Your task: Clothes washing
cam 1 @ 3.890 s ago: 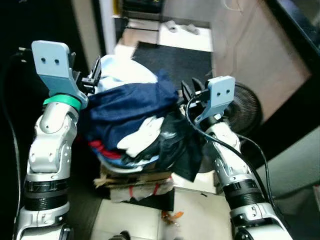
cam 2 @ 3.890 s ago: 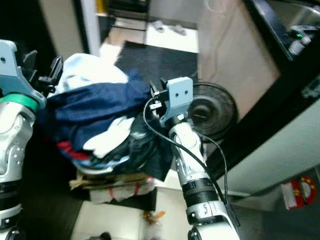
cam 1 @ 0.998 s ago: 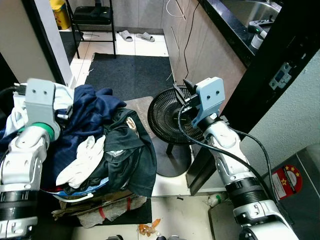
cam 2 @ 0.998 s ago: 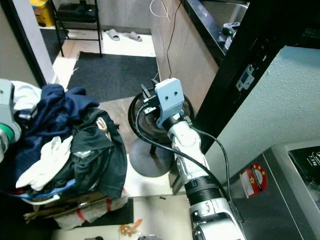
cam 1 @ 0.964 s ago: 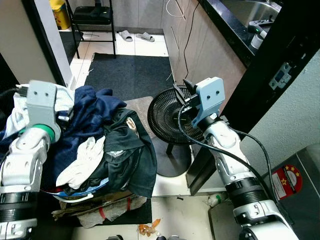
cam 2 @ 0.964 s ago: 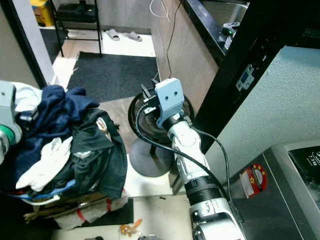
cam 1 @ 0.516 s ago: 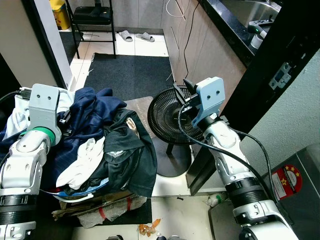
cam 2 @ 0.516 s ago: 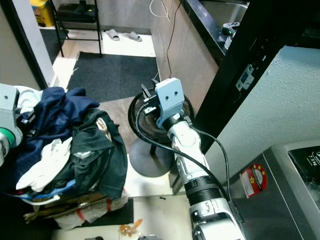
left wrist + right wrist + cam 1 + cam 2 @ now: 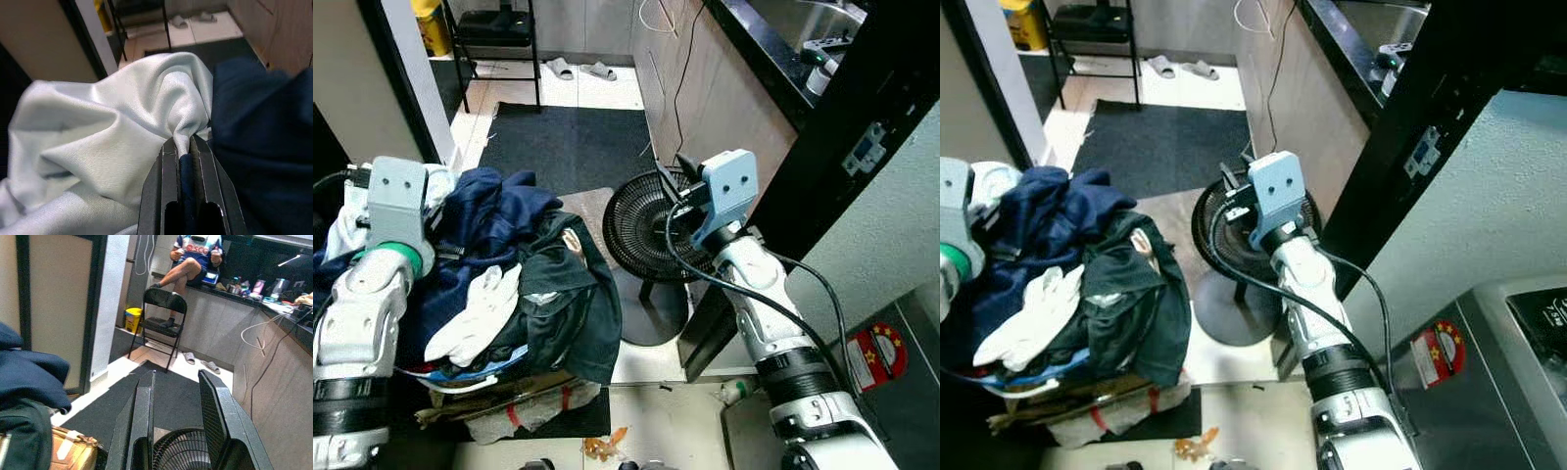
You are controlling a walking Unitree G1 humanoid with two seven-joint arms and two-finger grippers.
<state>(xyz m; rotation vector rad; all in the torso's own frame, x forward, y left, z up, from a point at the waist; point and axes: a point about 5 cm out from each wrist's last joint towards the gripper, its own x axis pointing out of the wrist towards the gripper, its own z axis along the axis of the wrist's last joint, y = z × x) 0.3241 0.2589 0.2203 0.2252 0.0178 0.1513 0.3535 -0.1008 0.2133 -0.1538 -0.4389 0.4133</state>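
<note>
A heap of clothes (image 9: 499, 284) sits on the robot's left, piled over some crumpled cardboard (image 9: 524, 392) on the floor. The heap has a navy garment (image 9: 494, 220) on top, a black one (image 9: 568, 313) draped down its right side, a white glove-like piece (image 9: 475, 318) in front, and a pale white cloth (image 9: 112, 127) at its far left edge. The left gripper (image 9: 185, 152) is at that left edge, its jaws pinched together on a fold of the white cloth, right where it meets the navy garment. The right gripper (image 9: 178, 396) is raised well apart from the heap, above a black floor fan (image 9: 651, 230), with its jaws apart and holding nothing. Beyond lie a dark mat (image 9: 573, 137), a black folding chair (image 9: 159, 316) and a person seated on the counter (image 9: 193, 254)
</note>
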